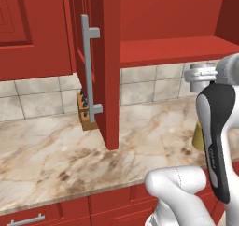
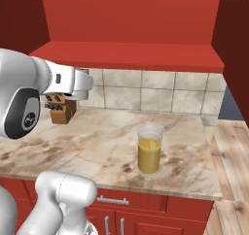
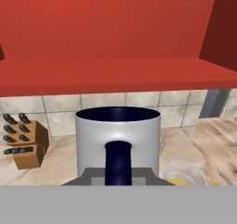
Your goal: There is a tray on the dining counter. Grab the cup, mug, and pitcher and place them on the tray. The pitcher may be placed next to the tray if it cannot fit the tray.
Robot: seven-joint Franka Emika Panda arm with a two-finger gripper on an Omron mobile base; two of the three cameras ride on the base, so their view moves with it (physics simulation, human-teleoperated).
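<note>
Three views, taken at the same moment. In the left base view you see the white arm rising at the lower right, with the gripper's white body [image 1: 201, 74] at the right edge under the red open shelf [image 1: 172, 50]. A sliver of the pitcher [image 1: 199, 137] shows yellow behind the arm, on the marble wall counter [image 1: 56, 155]. An open red cabinet door [image 1: 105, 66] with a grey bar handle hangs in the middle, and the knife block [image 1: 86, 113] sits partly hidden behind it.

In the right base view you find the pitcher standing upright at centre on the counter, clear glass with orange-yellow liquid. The arm reaches in from the left, and the knife block shows just under it by the tiled wall [image 2: 155, 91].

In the hand view the grey mug [image 3: 118, 142] sits in the lower middle of the frame, dark handle facing you, dark inside showing. The gripper [image 3: 118, 179] is narrowed on the mug's handle, holding it clear of the counter. The knife block is at lower left, the pitcher's rim at lower right.
</note>
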